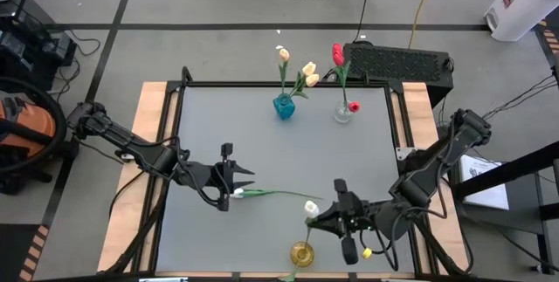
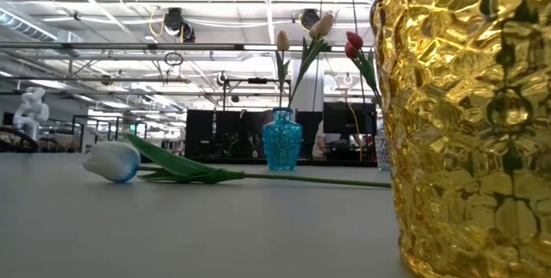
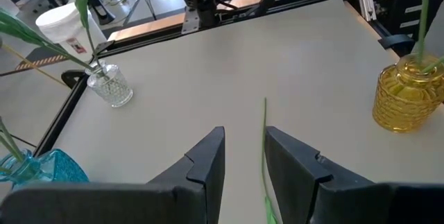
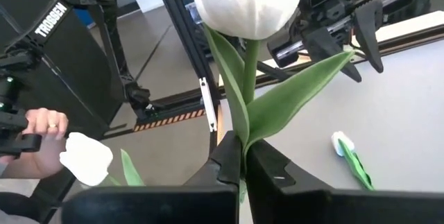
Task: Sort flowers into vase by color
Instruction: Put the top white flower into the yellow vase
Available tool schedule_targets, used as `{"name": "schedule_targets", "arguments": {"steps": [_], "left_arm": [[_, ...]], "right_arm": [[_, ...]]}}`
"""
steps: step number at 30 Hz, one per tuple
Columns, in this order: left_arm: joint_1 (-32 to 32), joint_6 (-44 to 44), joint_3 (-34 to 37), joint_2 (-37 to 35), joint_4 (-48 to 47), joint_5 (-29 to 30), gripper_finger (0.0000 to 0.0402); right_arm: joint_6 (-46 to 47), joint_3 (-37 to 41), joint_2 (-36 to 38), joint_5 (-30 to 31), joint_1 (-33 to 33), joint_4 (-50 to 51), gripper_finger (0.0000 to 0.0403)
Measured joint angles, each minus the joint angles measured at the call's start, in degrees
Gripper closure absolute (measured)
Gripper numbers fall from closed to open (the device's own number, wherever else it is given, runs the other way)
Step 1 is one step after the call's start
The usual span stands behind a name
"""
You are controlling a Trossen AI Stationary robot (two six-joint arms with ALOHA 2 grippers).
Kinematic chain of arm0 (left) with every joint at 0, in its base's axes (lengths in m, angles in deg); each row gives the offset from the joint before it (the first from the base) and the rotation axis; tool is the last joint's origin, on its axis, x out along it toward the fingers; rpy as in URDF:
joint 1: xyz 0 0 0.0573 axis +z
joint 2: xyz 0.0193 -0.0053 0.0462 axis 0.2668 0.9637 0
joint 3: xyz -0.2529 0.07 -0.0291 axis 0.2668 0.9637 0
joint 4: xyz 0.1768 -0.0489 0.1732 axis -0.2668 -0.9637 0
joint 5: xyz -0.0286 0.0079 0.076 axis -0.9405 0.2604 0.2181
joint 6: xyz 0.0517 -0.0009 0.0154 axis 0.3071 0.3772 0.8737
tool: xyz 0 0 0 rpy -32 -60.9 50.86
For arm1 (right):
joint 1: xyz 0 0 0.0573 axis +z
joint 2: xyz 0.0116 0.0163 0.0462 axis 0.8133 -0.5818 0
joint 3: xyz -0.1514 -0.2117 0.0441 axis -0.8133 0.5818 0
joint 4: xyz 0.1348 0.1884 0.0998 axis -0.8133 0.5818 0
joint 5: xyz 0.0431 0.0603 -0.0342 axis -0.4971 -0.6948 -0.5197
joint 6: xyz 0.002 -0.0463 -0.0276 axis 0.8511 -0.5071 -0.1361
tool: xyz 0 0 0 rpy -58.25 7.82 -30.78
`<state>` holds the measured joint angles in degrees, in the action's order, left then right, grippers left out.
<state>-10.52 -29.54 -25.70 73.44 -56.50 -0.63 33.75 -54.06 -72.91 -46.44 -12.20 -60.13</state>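
Observation:
A white tulip (image 1: pixel 311 206) stands upright with its stem's lower end in the yellow vase (image 1: pixel 301 253) at the near edge; my right gripper (image 4: pixel 243 160) is shut on its stem. A second white tulip (image 1: pixel 238 194) lies flat on the table, stem (image 3: pixel 264 123) pointing right. My left gripper (image 1: pixel 243 183) hovers open above its bud end, touching nothing. At the far edge, a blue vase (image 1: pixel 284 106) holds cream-yellow tulips (image 1: pixel 307 71) and a clear vase (image 1: pixel 342 113) holds red tulips (image 1: pixel 338 53). My right gripper pinches the standing tulip's stem (image 4: pixel 244 141) between its two fingers, just below where the leaves branch off under the bud (image 4: pixel 246 2). The fingers come nearly level from the table's right and lie across the stem. The tulip stands upright, its lower end in the yellow vase.
A black box (image 1: pixel 397 59) sits behind the table's far right edge. Beyond the table a person's hand (image 4: pixel 35 134) shows beside another white tulip (image 4: pixel 87 158). Free grey tabletop (image 1: pixel 288 151) lies between the far vases and the grippers.

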Motion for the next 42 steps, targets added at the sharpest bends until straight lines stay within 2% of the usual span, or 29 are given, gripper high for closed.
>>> {"name": "schedule_targets", "arguments": {"steps": [42], "left_arm": [[0.00,-0.04,0.00,0.00,0.00,0.00,0.0292]], "right_arm": [[-0.16,0.00,-5.59,-1.55,0.24,2.37,0.0403]]}}
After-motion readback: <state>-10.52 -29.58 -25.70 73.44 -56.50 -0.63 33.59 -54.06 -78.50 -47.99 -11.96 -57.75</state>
